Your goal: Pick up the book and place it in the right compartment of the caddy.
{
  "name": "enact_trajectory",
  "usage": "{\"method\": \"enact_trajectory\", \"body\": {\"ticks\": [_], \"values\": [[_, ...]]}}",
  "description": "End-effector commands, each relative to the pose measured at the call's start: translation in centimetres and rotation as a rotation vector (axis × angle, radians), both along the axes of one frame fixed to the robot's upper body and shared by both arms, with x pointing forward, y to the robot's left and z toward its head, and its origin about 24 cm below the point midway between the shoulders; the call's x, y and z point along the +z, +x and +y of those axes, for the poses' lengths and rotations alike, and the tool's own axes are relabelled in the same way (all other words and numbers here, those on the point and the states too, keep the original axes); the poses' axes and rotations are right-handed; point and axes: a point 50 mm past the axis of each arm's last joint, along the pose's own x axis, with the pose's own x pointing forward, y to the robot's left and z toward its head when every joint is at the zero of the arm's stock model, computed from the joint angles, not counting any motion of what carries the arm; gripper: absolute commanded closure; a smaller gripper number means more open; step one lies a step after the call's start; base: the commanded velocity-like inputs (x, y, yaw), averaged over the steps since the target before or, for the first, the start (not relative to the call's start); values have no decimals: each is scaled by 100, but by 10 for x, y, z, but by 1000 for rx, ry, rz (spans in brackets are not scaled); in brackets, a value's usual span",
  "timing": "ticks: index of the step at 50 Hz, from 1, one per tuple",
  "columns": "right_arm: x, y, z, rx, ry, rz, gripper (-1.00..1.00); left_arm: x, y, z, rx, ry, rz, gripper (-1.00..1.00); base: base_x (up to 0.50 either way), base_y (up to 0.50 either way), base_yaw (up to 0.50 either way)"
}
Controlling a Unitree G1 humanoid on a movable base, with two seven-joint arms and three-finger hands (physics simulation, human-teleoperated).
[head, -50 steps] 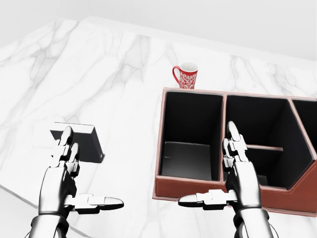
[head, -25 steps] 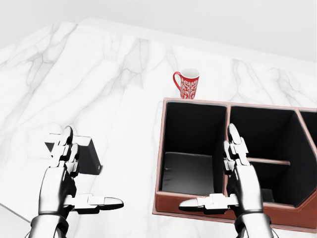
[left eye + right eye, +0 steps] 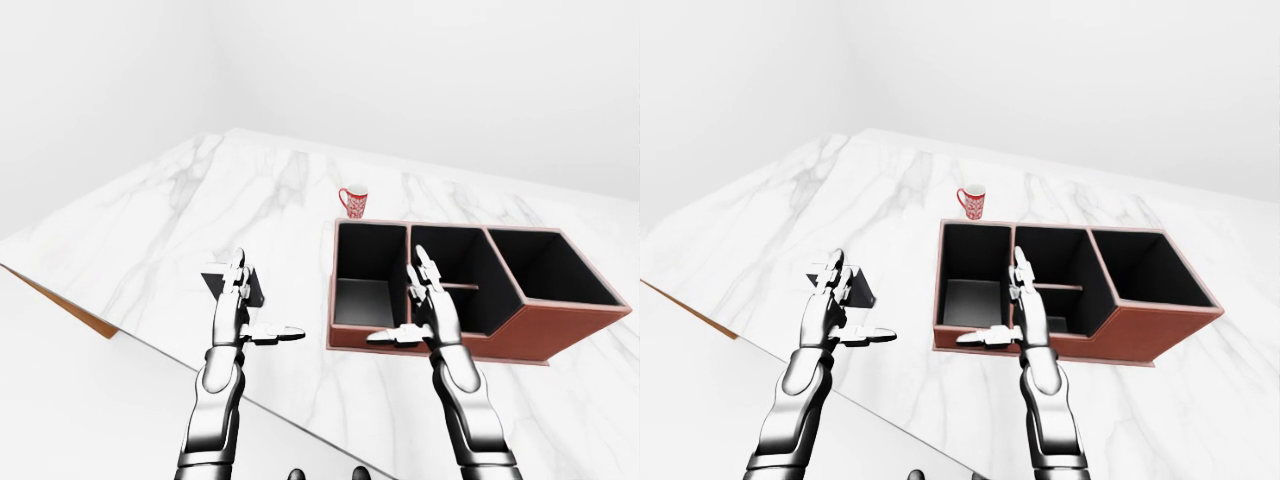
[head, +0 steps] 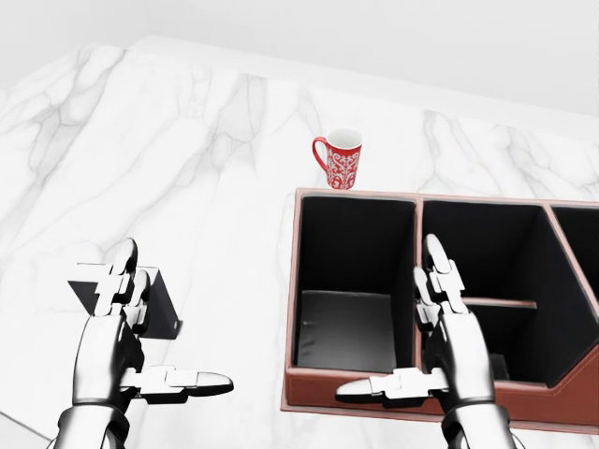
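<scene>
The book (image 4: 161,301), dark with a pale edge, lies on the marble counter at the lower left of the head view, partly hidden behind my left hand (image 4: 157,329). That hand is open, fingers up and thumb out to the right, holding nothing. The brown caddy (image 3: 530,335) with black insides stands to the right. Its right compartment (image 3: 545,265) shows best in the left-eye view. My right hand (image 4: 402,327) is open too, raised before the wall between the caddy's left and middle compartments.
A red patterned mug (image 4: 340,159) stands just beyond the caddy's top left corner. The marble counter (image 3: 180,210) ends in an edge that runs diagonally under my forearms in the eye views. White walls lie beyond.
The whole picture has shifted down and slightly left, so the camera has moved. Book, caddy and mug kept their places relative to one another; both hands hold the same open pose.
</scene>
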Motion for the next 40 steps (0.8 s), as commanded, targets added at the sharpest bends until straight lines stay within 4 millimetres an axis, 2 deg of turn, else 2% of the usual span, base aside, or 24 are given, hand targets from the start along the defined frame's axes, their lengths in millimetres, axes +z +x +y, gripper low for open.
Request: {"method": "enact_trajectory", "body": {"ticks": [1,3,4,5,7,8,10,11,12,28,32,36,38,40], "values": [[0,7,-2,-33,-21,-4,-100,0,0,0,-2,0,0,-100,0,0,1],[-1,8,-2,-33,-21,-4,-100,0,0,0,-2,1,2,-100,0,0,0],[-15,7,-2,-34,-20,27,-100,-1,0,-1,-1,6,3,-100,0,0,1],[-6,8,-2,-33,-20,-4,-100,-2,1,-1,0,13,6,-100,1,0,0],[-11,7,-2,-33,-20,11,-100,-3,0,-1,-4,19,7,-100,0,0,1],[-2,8,-2,-33,-20,-4,-100,-1,-1,-2,-13,17,2,-100,0,0,1],[-21,7,-2,-34,-19,54,-100,3,-2,-2,-22,-3,-18,-100,0,0,1],[-6,7,-2,-33,-20,-5,-100,5,-3,-3,-42,-34,-31,-100,1,0,1],[0,8,-2,-34,-20,-5,-100,8,-5,-4,-61,-52,-46,-100,0,0,1],[1,8,-2,-36,-19,-5,-100,11,-4,0,-25,-28,-68,-100,0,0,1],[0,7,-2,-36,-21,-4,-100,19,-7,1,-26,78,-121,-100,1,0,1],[-1,8,-2,-37,-22,-2,-100,45,0,9,-2,289,-220,-100,0,0,0],[-1,7,-1,-36,-25,-2,-100,83,10,16,9,359,-360,-100,0,0,1],[0,7,-1,-36,-25,-2,-100,103,16,20,9,429,-419,-100,0,0,1]]}}
